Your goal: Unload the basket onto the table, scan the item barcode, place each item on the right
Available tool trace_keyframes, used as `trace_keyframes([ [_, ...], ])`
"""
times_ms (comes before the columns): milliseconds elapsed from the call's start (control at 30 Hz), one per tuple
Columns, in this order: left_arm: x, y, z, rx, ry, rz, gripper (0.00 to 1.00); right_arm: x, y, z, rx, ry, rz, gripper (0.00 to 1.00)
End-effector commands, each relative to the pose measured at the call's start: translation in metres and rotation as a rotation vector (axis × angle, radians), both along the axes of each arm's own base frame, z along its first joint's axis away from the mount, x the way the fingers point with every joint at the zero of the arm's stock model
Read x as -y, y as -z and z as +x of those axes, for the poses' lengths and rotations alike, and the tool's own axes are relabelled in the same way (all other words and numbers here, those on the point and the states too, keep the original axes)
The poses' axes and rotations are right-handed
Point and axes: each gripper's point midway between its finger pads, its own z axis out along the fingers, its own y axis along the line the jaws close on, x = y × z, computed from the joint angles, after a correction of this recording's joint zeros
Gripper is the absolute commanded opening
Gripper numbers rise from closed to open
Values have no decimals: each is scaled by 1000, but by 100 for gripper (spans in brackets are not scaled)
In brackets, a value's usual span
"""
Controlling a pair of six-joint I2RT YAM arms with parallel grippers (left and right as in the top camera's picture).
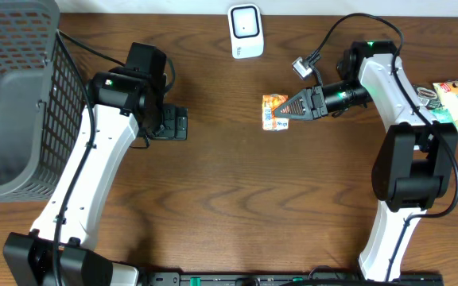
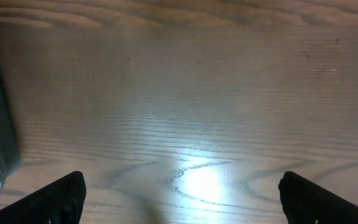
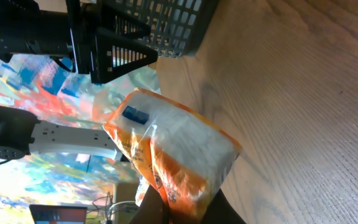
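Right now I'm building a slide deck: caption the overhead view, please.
Right tool grips an orange-and-white packet near the white scanner; left tool hangs open.

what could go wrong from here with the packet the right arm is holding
1. The right gripper pinches the orange packet only by one edge, so the soft pack may twist or slip out.
2. No barcode is visible on it, so the code may face away from the white scanner and not read.
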Motion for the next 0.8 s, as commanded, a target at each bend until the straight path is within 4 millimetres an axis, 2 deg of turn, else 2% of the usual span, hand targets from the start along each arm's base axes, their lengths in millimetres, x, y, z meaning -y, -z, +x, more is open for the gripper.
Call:
trace_keyframes([
  [0, -1, 2, -1, -7, -6, 6, 98, -4, -15, 0, 55, 1, 35, 1],
  [500, -1, 2, -1, -7, -6, 6, 98, -22, -10, -8, 92, -62, 19, 1],
  [767, -1, 2, -1, -7, -6, 6, 98, -22, -6, -9, 108, -75, 0, 1],
])
